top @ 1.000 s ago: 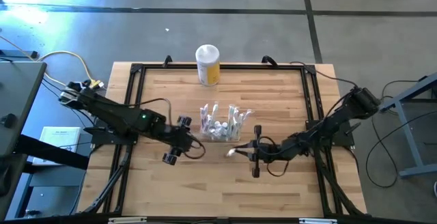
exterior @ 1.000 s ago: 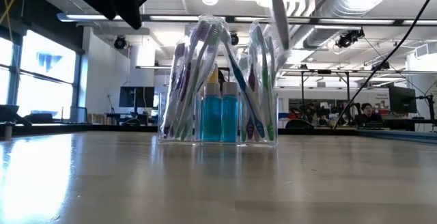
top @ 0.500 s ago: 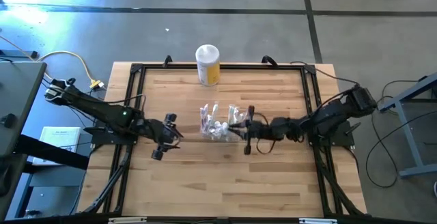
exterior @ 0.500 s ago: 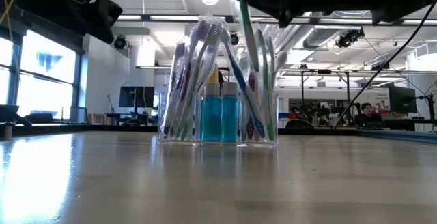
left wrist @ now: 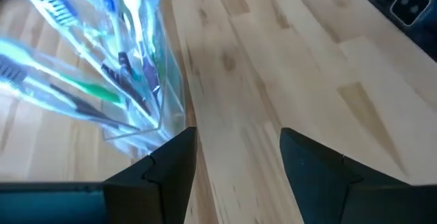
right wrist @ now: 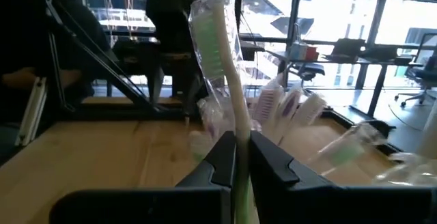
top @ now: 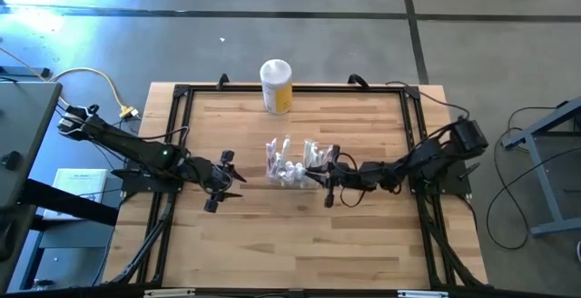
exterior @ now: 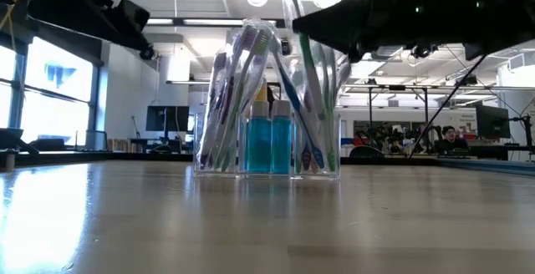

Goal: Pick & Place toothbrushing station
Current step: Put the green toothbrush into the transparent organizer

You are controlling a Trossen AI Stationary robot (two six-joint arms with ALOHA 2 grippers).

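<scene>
Many toothbrushes [exterior: 230,98] in toothbrushing station [exterior: 267,144]

Table: a table [top: 300,234] of pale wooden planks, with a black frame [top: 182,94] along its edges.
Middle of the table: the toothbrushing station [top: 292,163], a clear plastic holder, stands directly on the wood, packed with toothbrushes [exterior: 309,98] and small blue bottles [exterior: 270,144].
12 o'clock edge: a yellow canister [top: 276,85] with a white lid stands upright on the boards, well apart from the holder.
6 o'clock half: bare planks only.
</scene>
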